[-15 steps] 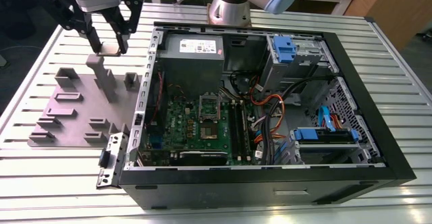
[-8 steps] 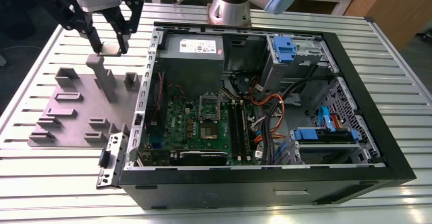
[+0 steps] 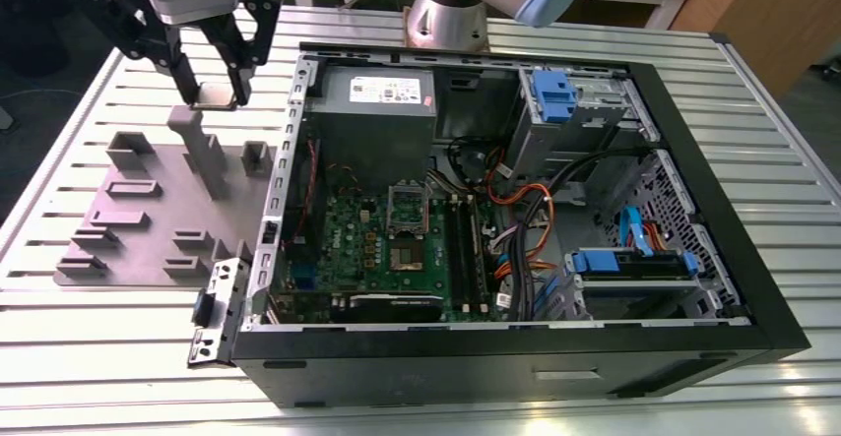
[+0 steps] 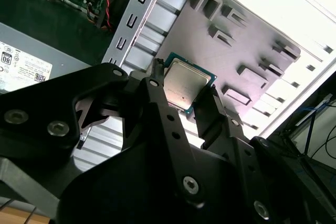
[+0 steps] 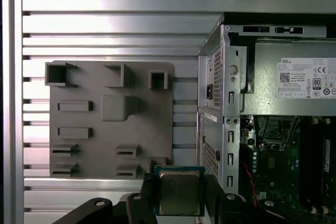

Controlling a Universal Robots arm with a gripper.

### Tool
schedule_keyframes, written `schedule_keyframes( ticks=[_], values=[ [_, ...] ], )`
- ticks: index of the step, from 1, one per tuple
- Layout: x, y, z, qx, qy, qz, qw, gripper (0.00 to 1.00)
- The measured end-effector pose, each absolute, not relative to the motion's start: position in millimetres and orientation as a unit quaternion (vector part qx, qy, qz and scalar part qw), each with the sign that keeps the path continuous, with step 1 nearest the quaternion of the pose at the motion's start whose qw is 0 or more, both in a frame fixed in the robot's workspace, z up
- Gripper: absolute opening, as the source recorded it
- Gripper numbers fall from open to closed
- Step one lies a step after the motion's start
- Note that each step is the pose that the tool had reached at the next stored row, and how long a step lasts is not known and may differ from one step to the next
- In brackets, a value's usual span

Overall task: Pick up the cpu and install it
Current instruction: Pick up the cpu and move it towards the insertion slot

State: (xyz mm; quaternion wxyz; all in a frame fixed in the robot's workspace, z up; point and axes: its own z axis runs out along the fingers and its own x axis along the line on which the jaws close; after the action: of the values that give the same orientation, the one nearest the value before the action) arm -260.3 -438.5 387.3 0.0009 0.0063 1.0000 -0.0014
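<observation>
Hanging at the exterior view's left, the black gripper [image 3: 215, 93] pinches the cpu [image 4: 184, 85] by its edges, in the air near a matte grey tray [image 3: 145, 219] of moulded slots. The chip is square, with silvery metal on a green rim. Rightward lies the open black case [image 3: 683, 288], where cables partly hide the green motherboard [image 3: 394, 249]. A ribbed aluminium table [image 3: 105, 357] carries everything.

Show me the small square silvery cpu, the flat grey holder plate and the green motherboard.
small square silvery cpu [image 5: 179, 192], first wrist view, centre of metal top.
flat grey holder plate [image 5: 155, 129], first wrist view, bare flat area.
green motherboard [image 3: 349, 244], exterior view, green board surface.
</observation>
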Motion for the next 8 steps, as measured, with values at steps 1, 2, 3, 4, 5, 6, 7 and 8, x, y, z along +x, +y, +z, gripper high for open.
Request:
schedule_keyframes(
  ticks=[1,2,3,4,5,6,7,8],
  values=[
    [-259,-439,387,0.006,1.0,-0.001,0.001,0.47],
    [-257,-439,387,0.007,1.0,-0.001,0.001,0.47],
    [-254,-439,387,0.007,1.0,-0.001,0.001,0.47],
    [-252,-439,387,0.007,1.0,-0.001,0.001,0.47],
    [-249,-439,387,0.007,1.0,-0.001,0.0,0.47],
    [-248,-439,387,0.007,1.0,-0.001,0.0,0.47],
    [-247,-439,387,0.007,1.0,-0.001,0.0,0.47],
    [-246,-440,387,0.007,1.0,-0.001,0.0,0.47]
  ],
)
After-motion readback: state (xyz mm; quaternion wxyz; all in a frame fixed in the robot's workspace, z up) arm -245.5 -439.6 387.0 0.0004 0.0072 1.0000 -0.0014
